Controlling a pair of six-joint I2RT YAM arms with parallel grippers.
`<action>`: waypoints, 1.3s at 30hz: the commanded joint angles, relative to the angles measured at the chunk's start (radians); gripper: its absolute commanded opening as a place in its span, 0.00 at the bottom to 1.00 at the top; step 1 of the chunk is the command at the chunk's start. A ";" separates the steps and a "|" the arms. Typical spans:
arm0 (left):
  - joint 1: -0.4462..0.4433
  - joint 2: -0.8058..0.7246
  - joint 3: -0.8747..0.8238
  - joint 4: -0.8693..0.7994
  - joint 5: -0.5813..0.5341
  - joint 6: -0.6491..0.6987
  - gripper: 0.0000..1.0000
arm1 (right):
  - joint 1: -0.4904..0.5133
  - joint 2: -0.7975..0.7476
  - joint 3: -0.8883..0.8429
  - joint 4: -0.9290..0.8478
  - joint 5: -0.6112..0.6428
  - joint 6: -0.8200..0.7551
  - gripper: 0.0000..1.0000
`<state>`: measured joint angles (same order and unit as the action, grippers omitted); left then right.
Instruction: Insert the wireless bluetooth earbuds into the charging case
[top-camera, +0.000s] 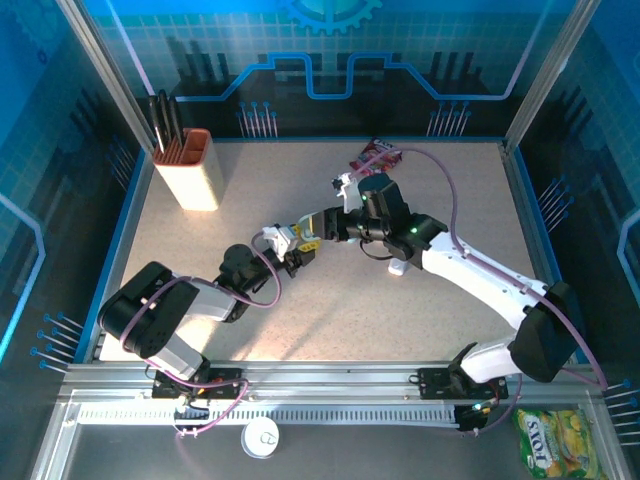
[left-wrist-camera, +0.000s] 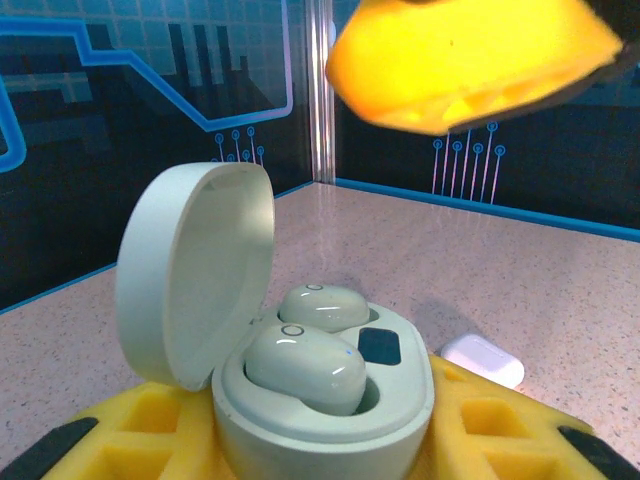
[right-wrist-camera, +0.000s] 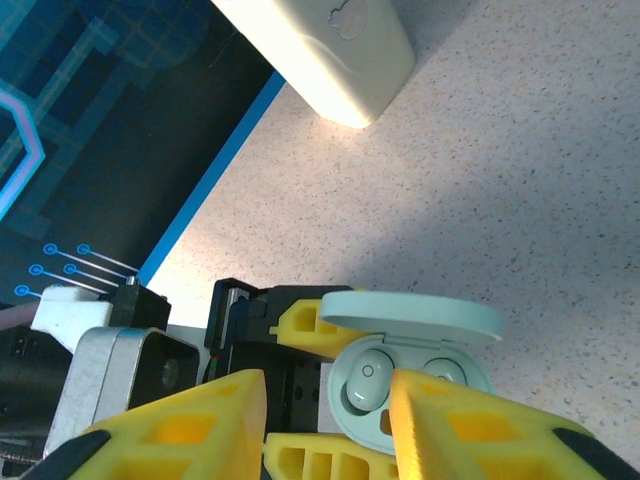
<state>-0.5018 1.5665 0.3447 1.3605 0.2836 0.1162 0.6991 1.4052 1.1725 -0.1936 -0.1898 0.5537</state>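
Observation:
My left gripper is shut on the charging case, a pale mint pebble with its lid standing open. Two matching earbuds lie in its wells: the nearer earbud sits slightly raised, the farther earbud lower. From above, the case is at mid-table. My right gripper hovers just over the open case, jaws open with nothing between them. One of its fingers hangs at the top of the left wrist view.
A white closed case lies on the table under the right arm, also close behind the held case. A tan knife block stands back left, a snack packet at the back. Blue walls ring the table.

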 joint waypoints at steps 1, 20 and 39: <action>-0.010 0.010 -0.009 0.040 0.003 0.041 0.36 | -0.009 0.020 0.069 -0.055 0.039 -0.051 0.35; -0.010 -0.015 -0.010 0.042 0.099 0.018 0.36 | -0.008 0.151 0.185 -0.217 0.089 -0.139 0.28; -0.009 -0.102 0.023 0.042 0.141 -0.102 0.38 | -0.148 -0.143 -0.217 0.157 -0.197 0.197 0.77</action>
<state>-0.5026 1.5002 0.3450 1.3602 0.3862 0.0494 0.5735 1.2926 1.0061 -0.1688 -0.2646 0.6243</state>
